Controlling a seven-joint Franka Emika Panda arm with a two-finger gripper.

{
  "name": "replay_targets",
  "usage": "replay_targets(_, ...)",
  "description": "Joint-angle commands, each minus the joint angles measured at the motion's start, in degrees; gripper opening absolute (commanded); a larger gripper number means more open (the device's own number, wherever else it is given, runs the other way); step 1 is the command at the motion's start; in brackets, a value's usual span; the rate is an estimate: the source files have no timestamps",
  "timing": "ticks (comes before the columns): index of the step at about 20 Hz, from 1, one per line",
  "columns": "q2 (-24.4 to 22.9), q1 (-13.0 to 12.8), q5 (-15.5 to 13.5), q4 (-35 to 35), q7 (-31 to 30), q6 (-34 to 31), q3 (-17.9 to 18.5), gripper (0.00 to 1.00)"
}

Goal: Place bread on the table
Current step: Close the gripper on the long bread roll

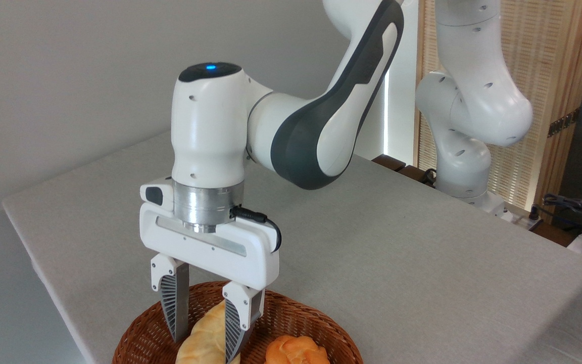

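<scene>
In the fixed camera view we see the gripper [204, 331] pointing straight down into the wicker basket [296, 316] at the near edge of the bench [397, 242]. Its two fingers [176, 303] stand fully spread, one on each side of the pale golden bread [205, 331], which lies in the basket. We cannot tell whether the pads press the roll. A smaller orange bun [296, 350] sits just beside it to the right.

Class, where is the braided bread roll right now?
At the bottom centre, the bread lies in the wicker basket, left of the orange bun, with the claw straddling it.
</scene>
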Motion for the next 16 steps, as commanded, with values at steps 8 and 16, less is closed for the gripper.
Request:
replay_targets(8, 1.3, 0.4, 0.3, 0.6, -0.5, 1.4, 0.5, 1.0)
replay_targets(16, 1.3, 0.4, 0.3, 0.6, -1.0, 1.2, 0.5, 1.0)
